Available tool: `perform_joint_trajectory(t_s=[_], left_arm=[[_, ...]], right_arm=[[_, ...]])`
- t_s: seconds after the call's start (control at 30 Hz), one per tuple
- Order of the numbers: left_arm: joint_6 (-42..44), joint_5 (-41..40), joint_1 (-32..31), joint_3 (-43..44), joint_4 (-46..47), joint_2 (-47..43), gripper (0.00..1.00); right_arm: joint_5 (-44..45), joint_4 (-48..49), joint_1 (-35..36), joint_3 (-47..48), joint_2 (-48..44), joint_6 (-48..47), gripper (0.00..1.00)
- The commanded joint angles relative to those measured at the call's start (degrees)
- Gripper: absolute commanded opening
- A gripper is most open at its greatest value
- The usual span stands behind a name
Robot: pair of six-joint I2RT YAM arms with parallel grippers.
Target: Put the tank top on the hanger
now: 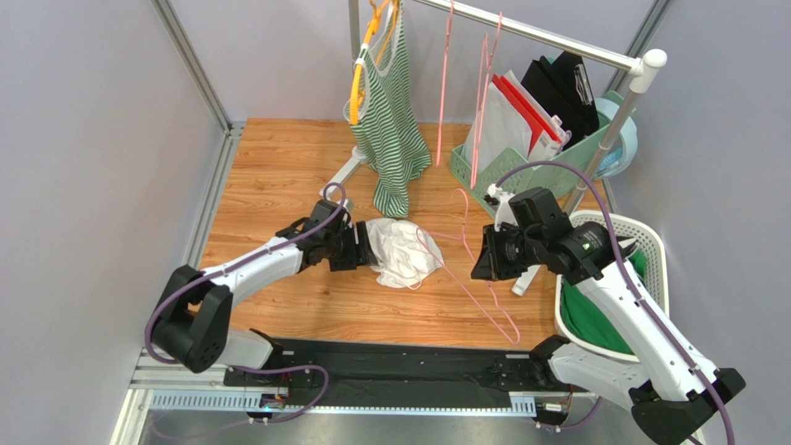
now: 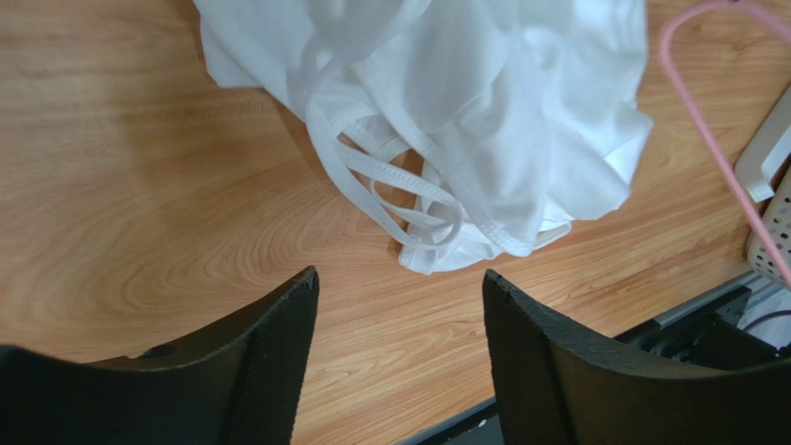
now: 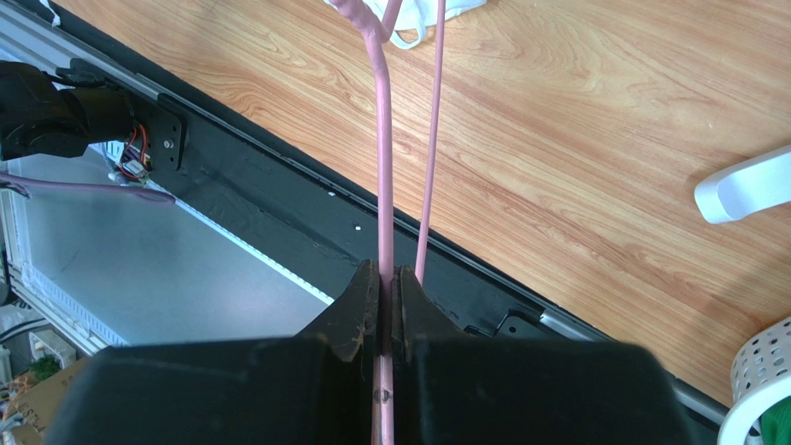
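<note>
The white tank top lies crumpled on the wooden table, its narrow straps loose at the near side. My left gripper is just left of it, open, with nothing between the fingers; the fabric ends just short of the fingertips. My right gripper is shut on the thin pink hanger. In the right wrist view the wire runs out from the gripper toward the top's edge. Part of the hanger curves past the top's far side.
A green-and-white striped top hangs on a yellow hanger from the rail, beside spare pink hangers. A green basket of folders stands behind; a white laundry basket is at the right. The rack's white foot lies on the table.
</note>
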Motion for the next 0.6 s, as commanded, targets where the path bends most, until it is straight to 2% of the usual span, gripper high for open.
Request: perform_joint_trajectory(t_s=[0.0, 0.23, 0.37, 0.43, 0.5, 0.57], left_arm=[[-11.17, 5.58, -0.02, -2.57, 9.75, 2.50, 0.68], [-13.90, 5.58, -0.10, -0.90, 8.70, 7.77, 0.65], [-13.64, 5.50, -0.02, -0.37, 9.32, 9.97, 0.55], [-13.11, 4.97, -0.10, 0.07, 8.44, 10.59, 0.55], [-12.94, 4.79, -0.02, 0.33, 8.61, 11.38, 0.51], [-12.67, 4.79, -0.02, 0.42, 9.40, 11.91, 0.35]], right_arm=[[-1.80, 3.87, 0.40, 2.70, 0.20, -1.40, 0.00], [-2.07, 5.01, 0.67, 2.70, 0.82, -1.13, 0.00], [-1.46, 4.84, 0.76, 2.62, 0.29, -0.61, 0.00], [-1.19, 4.84, 0.76, 2.44, -0.06, -0.43, 0.00], [-1.01, 4.66, 0.67, 2.18, -0.50, -0.17, 0.00], [-0.93, 4.57, 0.76, 2.26, -0.59, -0.08, 0.00]])
